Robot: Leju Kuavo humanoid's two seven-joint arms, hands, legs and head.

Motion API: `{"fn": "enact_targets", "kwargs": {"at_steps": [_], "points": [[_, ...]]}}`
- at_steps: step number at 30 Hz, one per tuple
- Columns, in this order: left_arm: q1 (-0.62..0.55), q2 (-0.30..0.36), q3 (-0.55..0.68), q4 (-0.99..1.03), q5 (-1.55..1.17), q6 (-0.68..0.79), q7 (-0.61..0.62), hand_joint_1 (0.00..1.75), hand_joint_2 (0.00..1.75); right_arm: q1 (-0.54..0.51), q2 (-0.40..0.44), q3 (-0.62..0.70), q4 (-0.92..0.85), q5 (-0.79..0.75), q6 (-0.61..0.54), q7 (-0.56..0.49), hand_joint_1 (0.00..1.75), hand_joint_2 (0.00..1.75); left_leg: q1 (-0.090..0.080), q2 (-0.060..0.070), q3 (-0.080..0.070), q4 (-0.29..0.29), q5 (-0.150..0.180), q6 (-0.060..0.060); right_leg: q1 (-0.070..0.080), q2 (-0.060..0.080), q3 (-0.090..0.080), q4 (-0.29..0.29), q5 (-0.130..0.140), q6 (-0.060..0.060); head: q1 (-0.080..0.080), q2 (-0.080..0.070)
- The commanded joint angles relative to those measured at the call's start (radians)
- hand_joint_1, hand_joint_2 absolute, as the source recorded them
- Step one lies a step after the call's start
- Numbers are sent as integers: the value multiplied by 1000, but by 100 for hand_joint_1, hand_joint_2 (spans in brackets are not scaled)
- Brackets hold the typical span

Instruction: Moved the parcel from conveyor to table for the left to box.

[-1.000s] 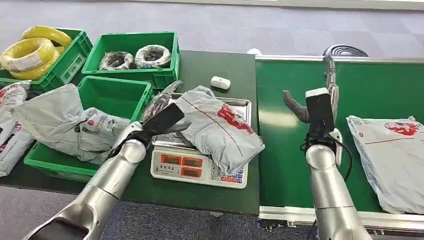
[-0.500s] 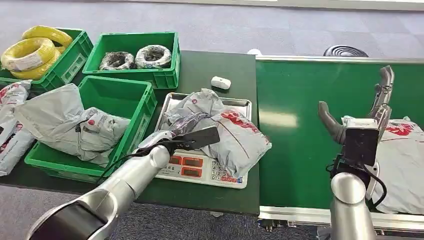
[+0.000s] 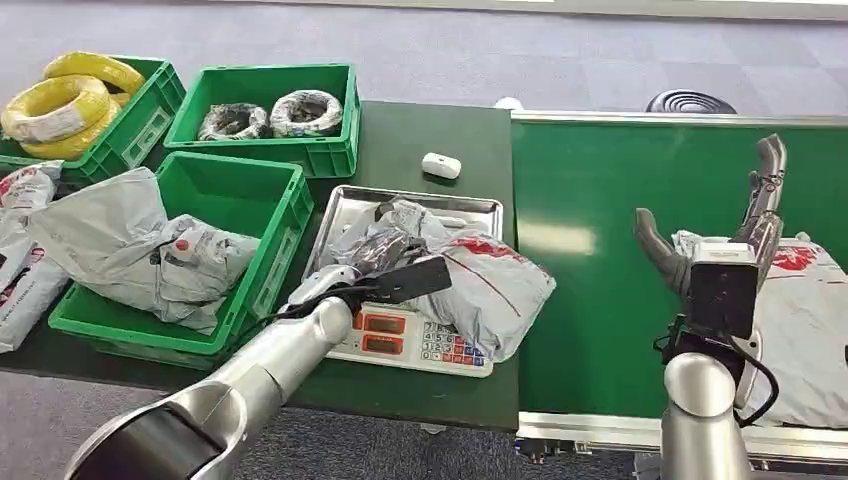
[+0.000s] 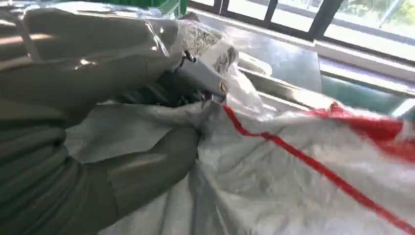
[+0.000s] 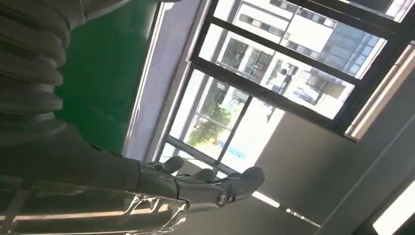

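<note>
Conveyor belt point(image 3: 590, 300): green surface under and around the right hand, running beside the table.

Table point(image 3: 420, 135): dark top, beneath the left hand and arm.

Second parcel point(image 3: 810, 330): grey bag with red print, flat on the conveyor, directly under and beyond the right hand.

Parcel point(image 3: 490, 285): grey plastic bag with a red stripe and red print, lying on the scale's tray, one end overhanging toward the conveyor. Its crumpled near end is inside the left hand's grasp.

Green crates: one point(image 3: 245, 195) just outboard of the left hand, holding grey bags point(image 3: 130, 245); one point(image 3: 270, 110) farther ahead with dark cable coils; one point(image 3: 120, 130) at the far corner with yellow coils point(image 3: 60, 100).

Scale point(image 3: 405, 340): steel tray, white base with red display and keypad, right under the left hand.

Left hand point(image 3: 375, 255): over the scale, thumb and fingers point(image 4: 156, 93) closed on a bunch of the parcel's plastic; holding it.

Right hand point(image 3: 715, 225): raised above the second parcel, thumb spread well away from straight, extended fingers point(image 5: 205, 188); wide, holding nothing.

Small white device point(image 3: 441, 165): on the table ahead of the left hand, apart from the scale.
</note>
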Motion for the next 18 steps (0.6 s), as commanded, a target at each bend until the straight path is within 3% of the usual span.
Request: {"fn": "enact_targets", "kwargs": {"at_steps": [1, 6, 10, 14, 18], "points": [[-82, 104, 143, -146, 66, 21, 9, 175, 175, -31, 19, -18, 79, -17, 2, -3, 0, 175, 0, 4, -1, 1, 0, -1, 1, 3, -3, 1, 1, -1, 0, 0], [-95, 198, 224, -464, 79, 54, 46, 175, 175, -21, 38, -20, 123, -22, 8, -3, 0, 175, 1, 4, -2, 1, 0, 0, 1, 3, -3, 1, 1, 0, 0, 0], [-85, 254, 279, -605, 37, 37, 89, 175, 175, 27, 28, -26, 82, -19, -1, 3, 0, 175, 1, 7, -1, 1, -1, -1, 1, 5, -3, 2, 1, -1, 0, 0], [-70, 309, 365, -605, 21, 70, 107, 175, 175, 49, 32, -39, 65, -20, -1, 8, 0, 175, 1, 6, 0, -1, 0, -1, 1, 4, -1, 0, 1, -1, 0, 0], [-81, 414, 467, -479, -52, 103, 120, 175, 175, 86, 46, -57, 43, -18, -1, 10, 0, 175, 0, 10, 3, -3, 0, -1, 0, 8, -1, 0, 1, -1, 0, 0]]}}
